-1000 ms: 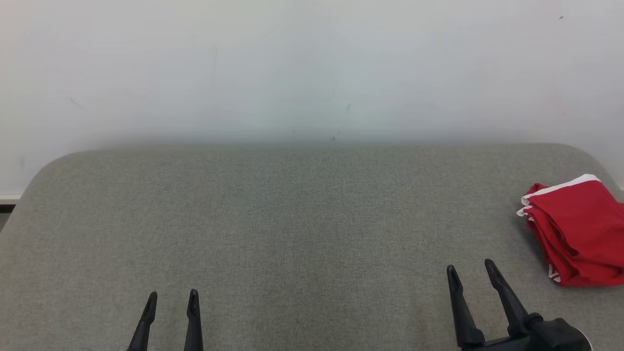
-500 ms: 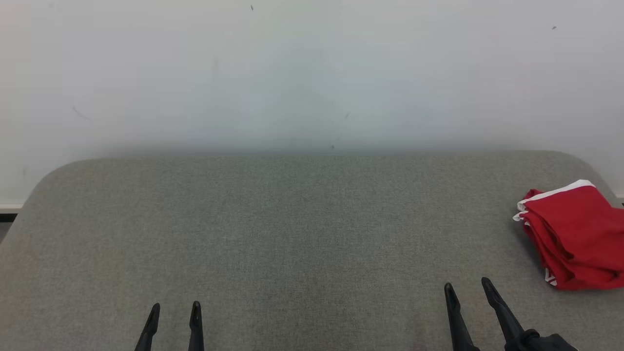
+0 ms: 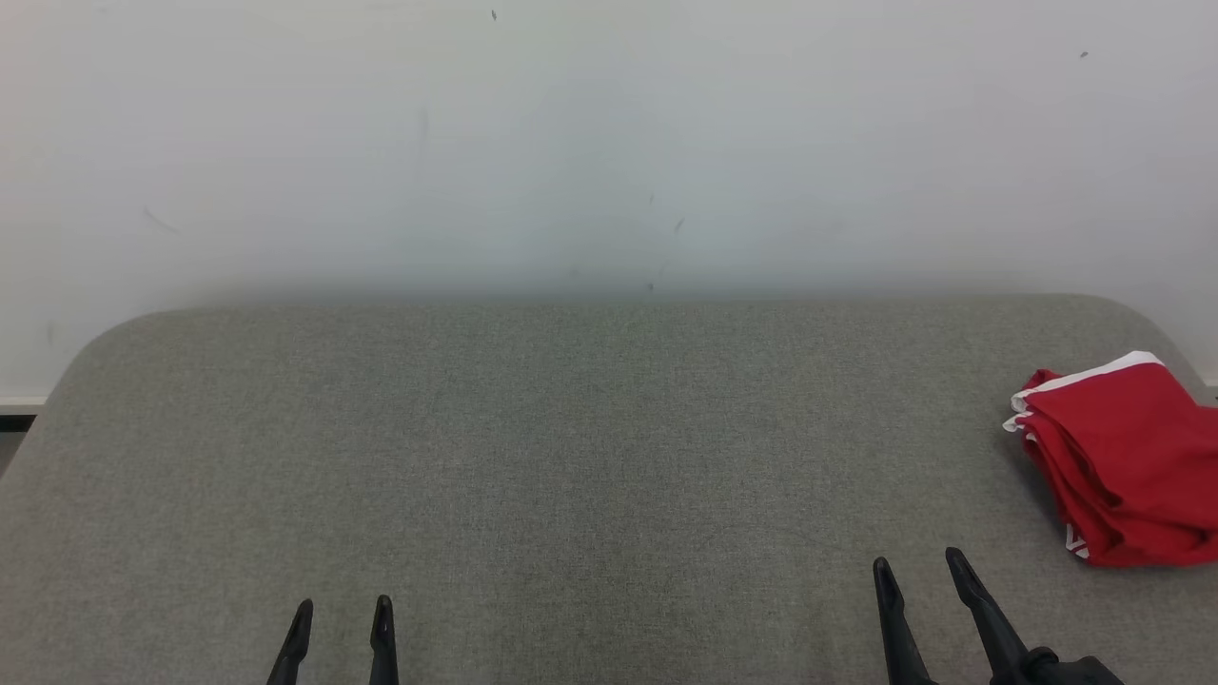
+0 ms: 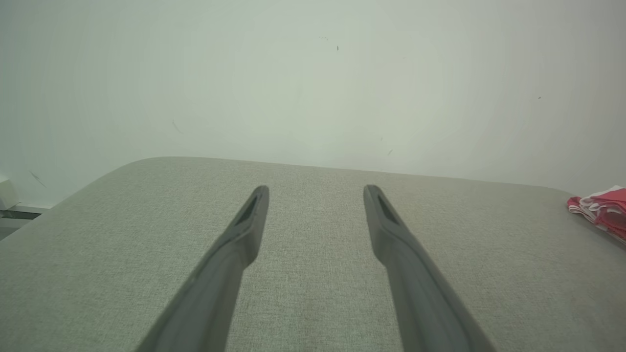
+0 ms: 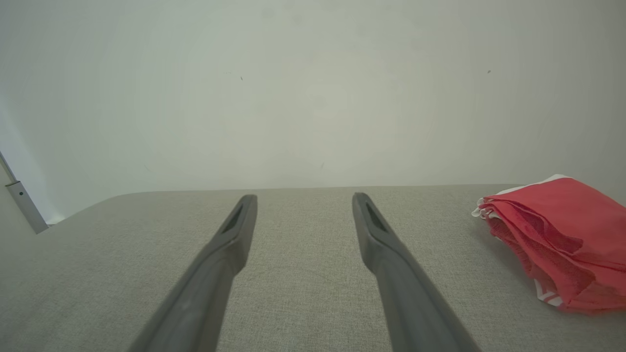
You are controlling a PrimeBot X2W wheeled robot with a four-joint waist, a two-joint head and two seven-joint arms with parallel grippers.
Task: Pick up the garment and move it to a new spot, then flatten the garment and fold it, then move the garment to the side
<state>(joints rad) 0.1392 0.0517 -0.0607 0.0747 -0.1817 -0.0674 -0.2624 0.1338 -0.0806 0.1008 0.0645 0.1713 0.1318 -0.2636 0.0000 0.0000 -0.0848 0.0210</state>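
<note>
The garment (image 3: 1128, 457) is red with white trim, folded into a small stack at the far right edge of the grey padded surface (image 3: 590, 447). It also lies at the right in the right wrist view as the garment (image 5: 562, 239) and at the far right edge in the left wrist view as the garment (image 4: 604, 210). My right gripper (image 3: 918, 566) stands open and empty, low and to the left of the garment, apart from it. My left gripper (image 3: 343, 614) is open and empty at the lower left. Both pairs of fingers (image 4: 249, 225) (image 5: 234, 230) hover over bare fabric.
A plain pale wall (image 3: 609, 143) stands right behind the surface's far edge. The surface has rounded back corners, and a strip of floor and baseboard (image 3: 14, 409) shows past its left side. A thin metal post (image 5: 22, 200) leans at the left in the right wrist view.
The head camera has tilted up a little, shifting the whole picture down. My right gripper has barely moved. The garment lies unmoved.
</note>
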